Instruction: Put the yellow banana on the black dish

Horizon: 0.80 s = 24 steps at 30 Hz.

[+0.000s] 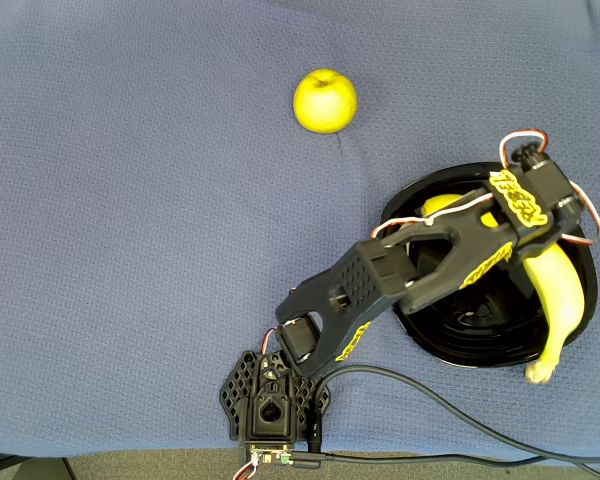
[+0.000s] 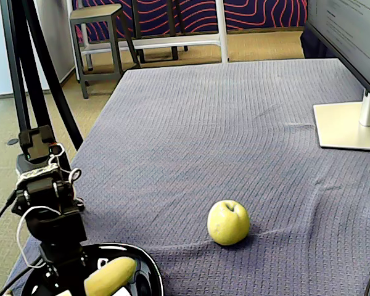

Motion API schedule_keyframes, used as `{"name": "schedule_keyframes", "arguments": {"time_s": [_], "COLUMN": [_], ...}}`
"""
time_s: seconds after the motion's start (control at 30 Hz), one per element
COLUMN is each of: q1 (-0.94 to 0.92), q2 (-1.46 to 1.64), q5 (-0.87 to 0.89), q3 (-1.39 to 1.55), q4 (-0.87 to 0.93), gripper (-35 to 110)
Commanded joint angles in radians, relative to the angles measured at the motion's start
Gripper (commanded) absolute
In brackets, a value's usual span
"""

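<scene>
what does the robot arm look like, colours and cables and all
The arm is black plastic with a honeycomb pattern of holes on its links and base, and yellow lettering along the forearm and near the gripper. Thin red and white wires loop around the wrist, and a black cable runs from the base.

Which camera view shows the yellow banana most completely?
The overhead view: the yellow banana shows most of its curve across the black dish, with the gripper over its middle. The fixed view shows just one end at the frame's bottom.
</scene>
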State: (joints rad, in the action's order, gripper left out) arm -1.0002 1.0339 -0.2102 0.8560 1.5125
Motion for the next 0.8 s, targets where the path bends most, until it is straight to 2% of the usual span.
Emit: {"name": "schedule_keyframes", "arguments": {"time_s": [0.0, 0.2, 0.37, 0.77], "q1": [0.009, 0.012, 0.009, 0.003], "q2": [0.003, -0.028, -0.032, -0.048], "q5": [0.018, -0.017, -0.041, -0.034], "q3": [-0.109, -0.109, -0.089, -0.057], "q4": [-0.006, -0.006, -0.006, -0.032], "gripper": [0, 0, 10, 10]}}
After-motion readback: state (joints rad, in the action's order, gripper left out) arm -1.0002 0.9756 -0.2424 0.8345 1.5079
